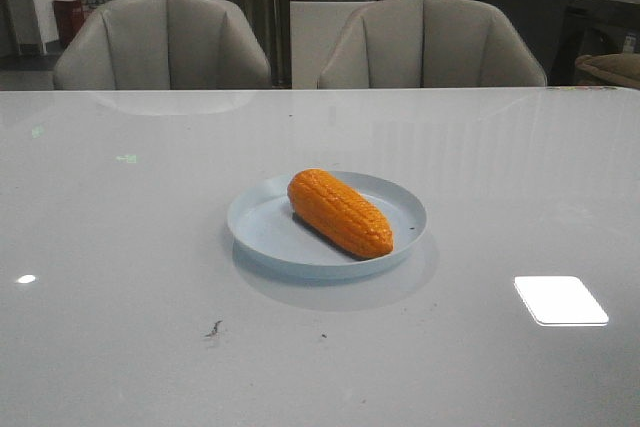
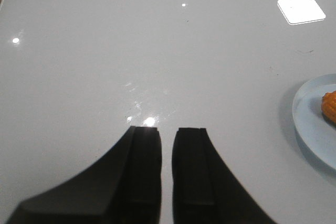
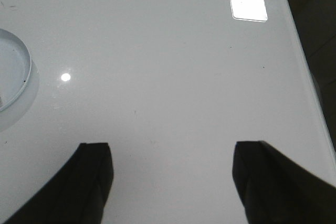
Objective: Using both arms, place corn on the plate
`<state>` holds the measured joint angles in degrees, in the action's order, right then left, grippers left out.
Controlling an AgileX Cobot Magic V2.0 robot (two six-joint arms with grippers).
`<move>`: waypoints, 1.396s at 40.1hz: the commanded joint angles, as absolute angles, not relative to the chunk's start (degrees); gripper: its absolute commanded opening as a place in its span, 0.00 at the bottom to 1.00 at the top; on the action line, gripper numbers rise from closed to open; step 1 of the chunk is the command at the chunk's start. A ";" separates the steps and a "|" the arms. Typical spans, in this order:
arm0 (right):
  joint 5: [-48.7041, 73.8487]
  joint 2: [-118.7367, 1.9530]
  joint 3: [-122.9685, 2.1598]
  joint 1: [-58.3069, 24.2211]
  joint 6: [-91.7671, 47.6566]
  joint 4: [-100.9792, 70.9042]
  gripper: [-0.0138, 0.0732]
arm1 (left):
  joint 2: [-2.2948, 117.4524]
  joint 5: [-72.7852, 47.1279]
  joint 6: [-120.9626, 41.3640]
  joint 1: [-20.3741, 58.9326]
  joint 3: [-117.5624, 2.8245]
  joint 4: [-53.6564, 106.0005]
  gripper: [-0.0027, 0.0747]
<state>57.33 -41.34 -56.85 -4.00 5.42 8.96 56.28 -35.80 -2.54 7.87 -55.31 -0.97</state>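
- The corn (image 1: 340, 213) lies on my pale blue plate (image 1: 262, 230), just right of centre in the front view, and it sits diagonally: blunt end toward the upper left of the plate, tapered tip toward the lower right rim.
- The plate rests flat on the glossy white table (image 1: 120, 277), a soft shadow under its near edge.
- Neither of my arms appears in the front view; I see them only through the wrist cameras.
- My left gripper (image 2: 167, 142) shows two black fingers (image 2: 144, 171) at the bottom of its frame, with only a narrow slit between them and nothing in it.
- In that same left wrist view, the plate (image 2: 310, 124) peeks in at the right edge with a sliver of orange corn (image 2: 329, 106) on it, well apart from my fingertips.
- My right gripper (image 3: 173, 163) is spread wide, one black finger (image 3: 92, 182) at lower left, the other at lower right, bare table between them.
- The plate rim (image 3: 26, 80) curves in at the left edge of the right wrist view, clear of my fingers.
- A bright rectangular light reflection (image 1: 560, 300) glares at lower right of the front view.
- Two grey chairs (image 1: 165, 42) stand behind the far table edge, across the top of the frame.
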 commanded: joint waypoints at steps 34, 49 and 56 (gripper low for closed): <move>53.78 -41.18 -58.45 -3.61 4.98 9.71 0.83 | 32.12 7.83 -1.89 7.29 -27.98 1.62 0.15; 53.78 -41.18 -58.45 -3.61 4.98 9.71 0.83 | 6.72 7.72 -1.89 5.72 -7.81 0.00 0.15; 53.78 -41.18 -58.45 -3.61 4.98 9.71 0.83 | -1.41 7.83 -1.89 5.44 -0.56 0.00 0.15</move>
<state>57.45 -41.34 -56.85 -4.00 5.53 8.96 0.12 2.41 -2.54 5.65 -0.92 0.00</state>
